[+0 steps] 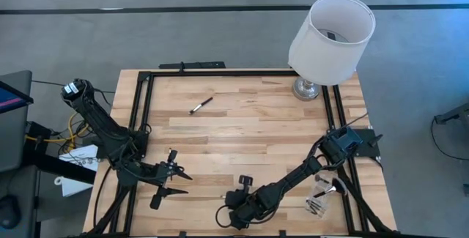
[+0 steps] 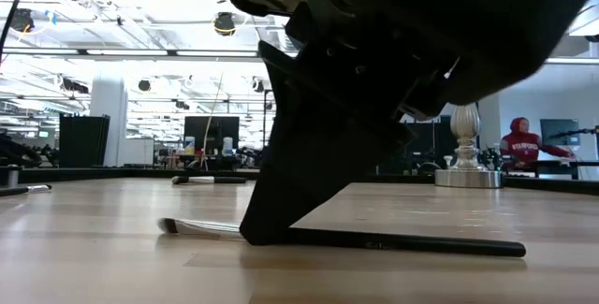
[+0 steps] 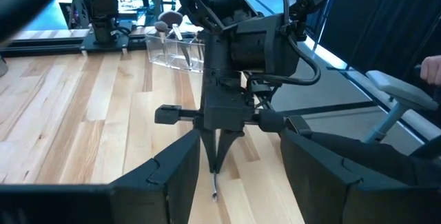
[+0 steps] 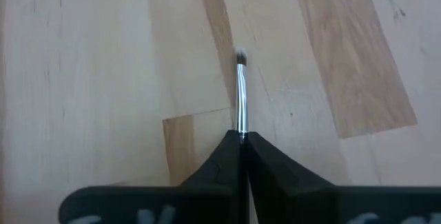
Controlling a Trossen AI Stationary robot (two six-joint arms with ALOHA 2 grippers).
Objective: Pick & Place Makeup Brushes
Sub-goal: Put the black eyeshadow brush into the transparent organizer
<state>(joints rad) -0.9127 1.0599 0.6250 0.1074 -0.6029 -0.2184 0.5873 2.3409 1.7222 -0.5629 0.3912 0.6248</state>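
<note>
A thin black-handled makeup brush (image 2: 393, 241) with a silver ferrule and a small dark tip (image 4: 241, 59) lies flat on the wooden table near its front edge. My right gripper (image 4: 242, 138) comes down on it and is shut on it. A second brush (image 1: 201, 105) lies by itself on the far part of the table. A clear holder (image 1: 322, 194) at the front right has several brushes in it. My left gripper (image 1: 182, 182) hangs open at the front left, pointing toward the right gripper and touching nothing. My right gripper pinches the brush between its two fingers at the handle-side end of the silver ferrule (image 4: 241, 126). The fingers (image 2: 271, 220) slant down from above and lie across the brush. The brush rests along its length on the table, its tip sticking out beyond the fingers.
A white-shaded lamp (image 1: 330, 36) stands on its silver base (image 2: 468, 168) at the far right corner. A black frame (image 1: 143, 121) runs around the tabletop. Bare wood lies between the two brushes in the table's middle. A person in red (image 2: 524, 145) sits in the room behind.
</note>
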